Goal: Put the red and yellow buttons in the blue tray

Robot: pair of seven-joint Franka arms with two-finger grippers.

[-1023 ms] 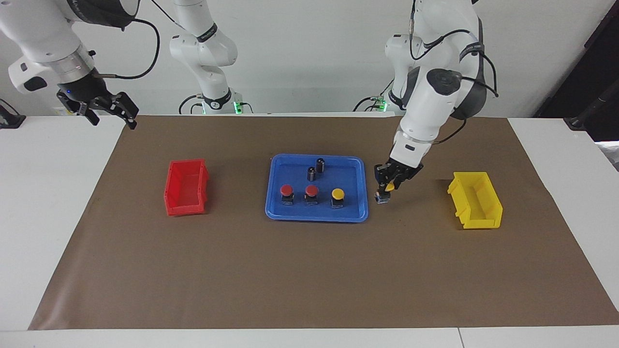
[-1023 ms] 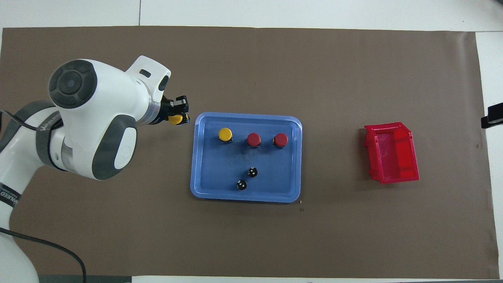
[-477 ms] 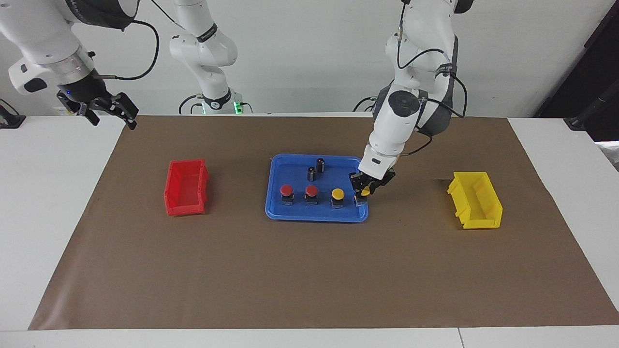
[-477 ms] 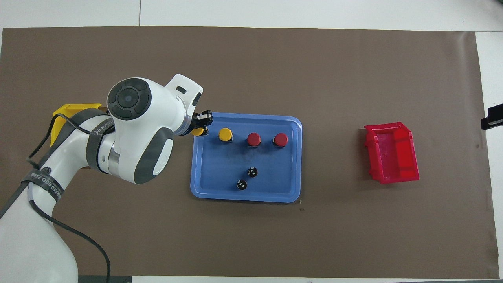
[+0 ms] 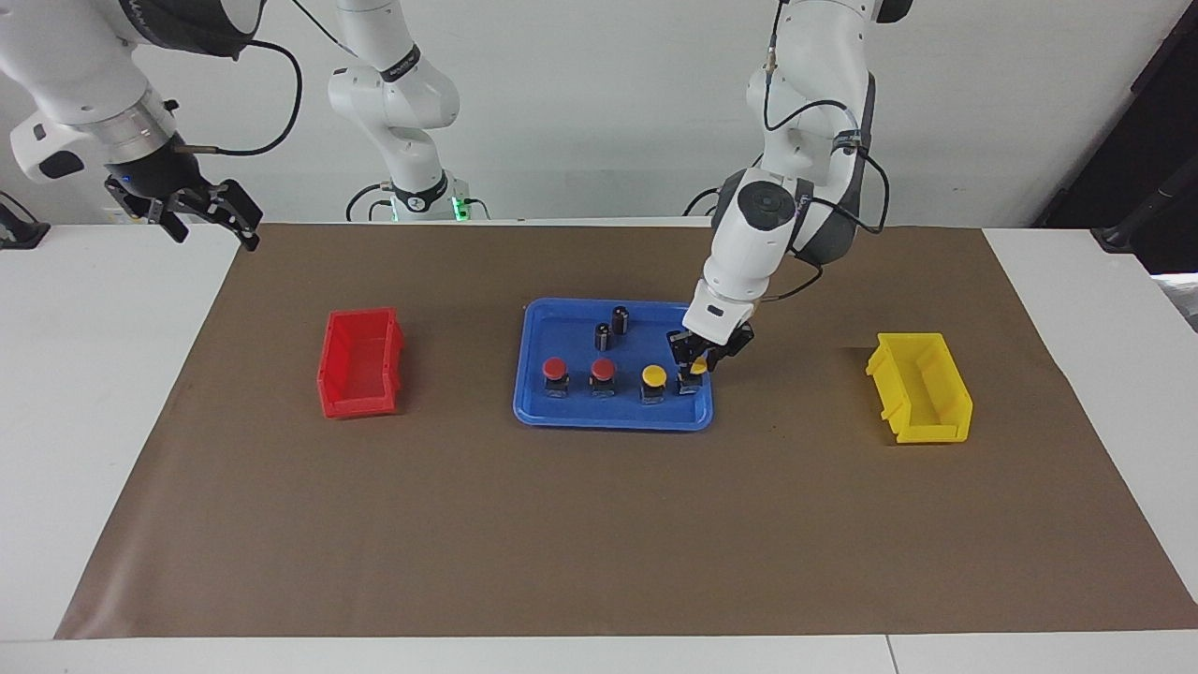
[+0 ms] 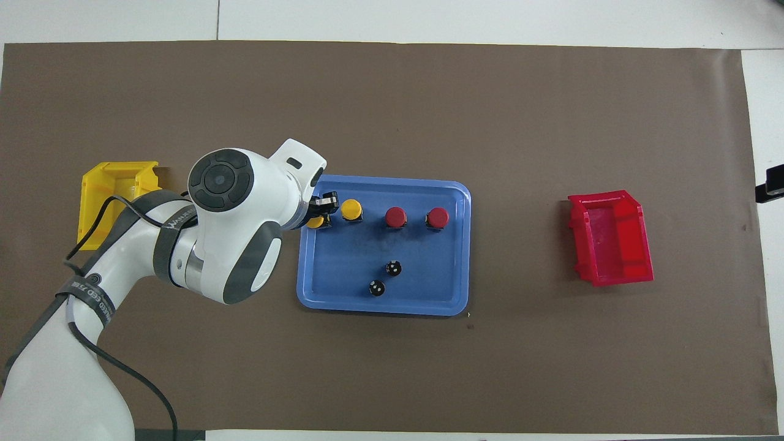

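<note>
One yellow-capped push button [image 5: 695, 372] is gripped by the closed left gripper [image 5: 694, 367] over the shallow blue plastic tray [image 5: 562, 418] (right gripper [image 5: 201, 213] held spread, empty, waiting).

The left arm [image 6: 184, 245] comes in from the robots' end and leans over the left arm's end of the blue tray [image 6: 331, 294]. Its left gripper [image 6: 321, 211] is clamped on a yellow button [image 6: 315, 222] just inside the tray's rim. In a row beside it stand another yellow button [image 6: 351, 209] and two red buttons [image 6: 395, 217] [image 6: 437, 217]. Two dark cylinders [image 6: 394, 267] [image 6: 376, 288] stand in the tray, nearer the robots. A yellow bin [image 6: 110, 184], partly hidden by the arm, sits toward the left arm's end of the counter; a red bin [image 6: 611, 237] sits toward the right arm's end. Brown paper [image 6: 392, 367] covers the counter.
</note>
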